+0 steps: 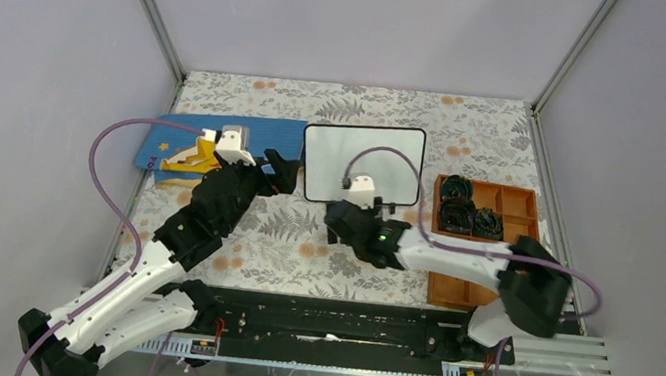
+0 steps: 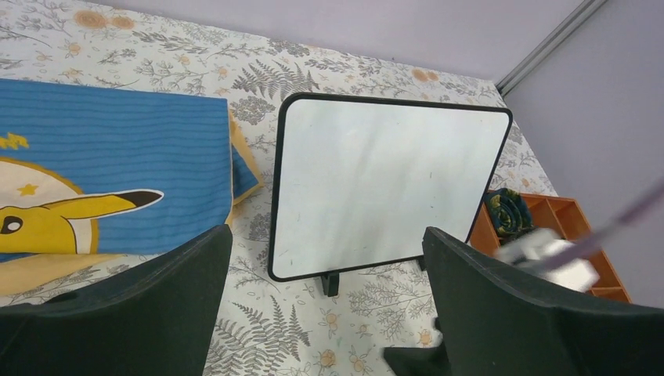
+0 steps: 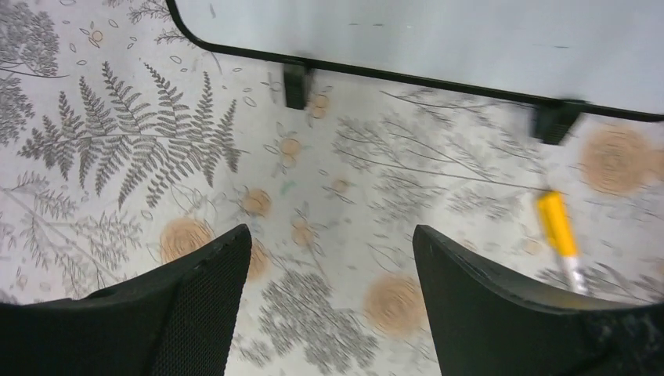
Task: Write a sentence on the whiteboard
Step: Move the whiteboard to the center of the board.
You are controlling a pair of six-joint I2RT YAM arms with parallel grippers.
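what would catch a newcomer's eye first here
The blank whiteboard stands on small black feet in the middle, glossy and black-framed. A blue mat with a yellow cartoon figure lies to its left, an orange tray to its right. A yellow marker lies loose before the board's feet.

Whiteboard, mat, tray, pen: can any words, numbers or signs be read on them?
None can be read.
The whiteboard is blank but for faint specks.
The blue mat bears only a yellow cartoon figure, stars and a cut-off jagged yellow mark.
The orange tray shows no label.
The yellow pen is too blurred to tell.
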